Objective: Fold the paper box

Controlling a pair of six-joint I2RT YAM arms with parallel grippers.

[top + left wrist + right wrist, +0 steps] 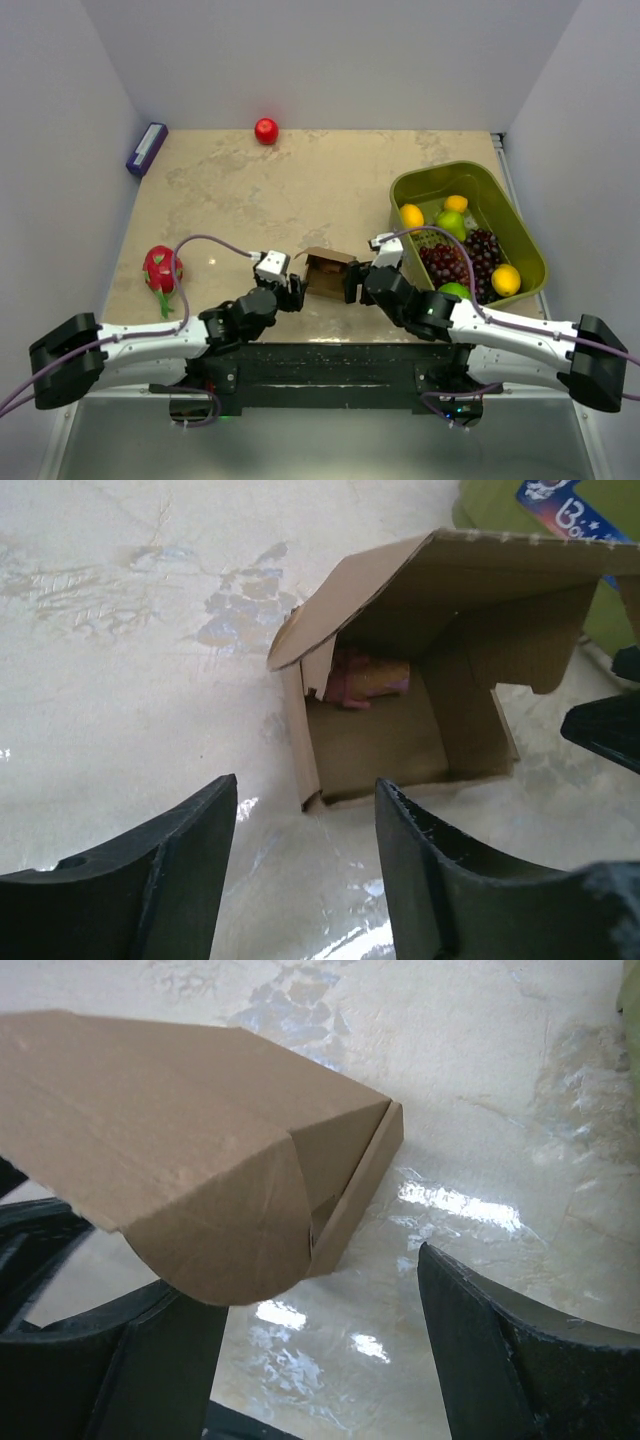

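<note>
The paper box point(328, 272) is a small brown cardboard box on the table near the front edge, between my two grippers. In the left wrist view the paper box point(400, 730) has its lid tilted up, and a pink and orange thing point(365, 675) lies inside. My left gripper point(305, 850) is open just beside the box's left wall, gripping nothing. From the other side, the lid point(200, 1150) with its rounded side flap hangs over my open right gripper point(320, 1350), which holds nothing. In the top view the left gripper point(295, 292) and right gripper point(353, 285) flank the box.
A green basket point(404, 190) holding lemons, limes and grapes stands at the right. A dragon fruit point(160, 268) lies at the left, a red apple point(266, 130) at the back wall, and a purple box point(147, 148) in the back left corner.
</note>
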